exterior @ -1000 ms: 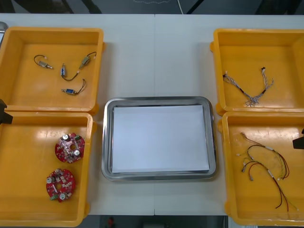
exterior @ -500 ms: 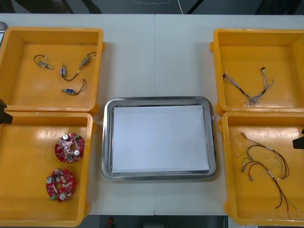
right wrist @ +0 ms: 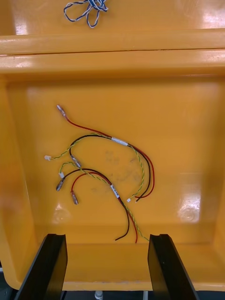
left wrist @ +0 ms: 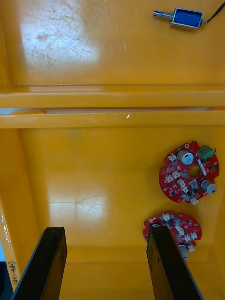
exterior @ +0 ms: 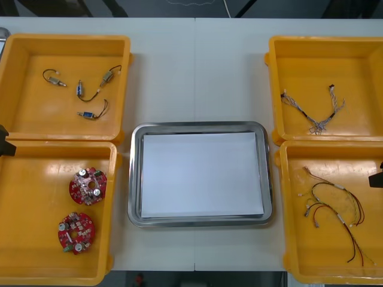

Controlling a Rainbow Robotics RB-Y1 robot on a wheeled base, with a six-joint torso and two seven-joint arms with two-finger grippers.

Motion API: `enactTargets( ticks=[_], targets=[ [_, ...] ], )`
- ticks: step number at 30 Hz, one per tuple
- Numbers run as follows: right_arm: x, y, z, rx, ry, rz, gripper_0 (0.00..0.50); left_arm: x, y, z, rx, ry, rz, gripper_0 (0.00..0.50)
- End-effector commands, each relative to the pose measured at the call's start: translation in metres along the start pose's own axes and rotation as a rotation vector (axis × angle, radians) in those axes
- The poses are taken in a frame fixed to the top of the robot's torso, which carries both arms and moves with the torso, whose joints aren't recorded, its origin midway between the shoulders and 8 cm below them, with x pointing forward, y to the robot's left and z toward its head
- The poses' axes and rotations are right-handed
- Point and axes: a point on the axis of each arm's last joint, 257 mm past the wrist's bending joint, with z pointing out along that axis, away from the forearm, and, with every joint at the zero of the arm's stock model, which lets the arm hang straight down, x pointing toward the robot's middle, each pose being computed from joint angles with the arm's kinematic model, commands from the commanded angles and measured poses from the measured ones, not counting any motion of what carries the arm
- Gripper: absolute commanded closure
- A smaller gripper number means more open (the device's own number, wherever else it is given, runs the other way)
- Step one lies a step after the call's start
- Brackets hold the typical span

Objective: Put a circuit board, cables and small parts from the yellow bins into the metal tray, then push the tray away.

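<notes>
Left gripper (left wrist: 105, 232) and right gripper (right wrist: 107, 236) held spread at near corners of table (exterior: 194, 60), above circuit boards (left wrist: 190, 171) and red and yellow cables (right wrist: 105, 171), staged for first picks

From where I stand, the circuit board (left wrist: 174, 224) nearest the left hand (left wrist: 105, 232) slips partly behind one finger (left wrist: 161, 262), so some of its rim is hidden. The small metal part (left wrist: 186, 18) trails a dark lead off the view's edge. The blue and white cable (right wrist: 86, 9) is cut short likewise. Seen from above, the near right yellow bin (exterior: 281, 209) loses its outer side.
</notes>
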Motion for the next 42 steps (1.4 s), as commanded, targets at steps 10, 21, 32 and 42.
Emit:
enactTargets(
  ticks=[10,21,32,42],
  targets=[
    [-0.0004,-0.0074,-0.0099,0.034,-0.015,-0.01,0.0,-0.0011,0.0015,-0.0062,-0.001,-0.026,0.038,0.0],
    [-0.0004,-0.0074,-0.0099,0.034,-0.015,-0.01,0.0,-0.0011,0.0015,-0.0062,-0.001,-0.026,0.038,0.0],
    [-0.0004,-0.0074,-0.0099,0.034,-0.015,-0.01,0.0,-0.0011,0.0015,-0.0062,-0.001,-0.026,0.038,0.0],
    [-0.0004,-0.0074,-0.0099,0.034,-0.015,-0.01,0.0,-0.0011,0.0015,-0.0062,-0.001,-0.026,0.038,0.0]
  ],
)
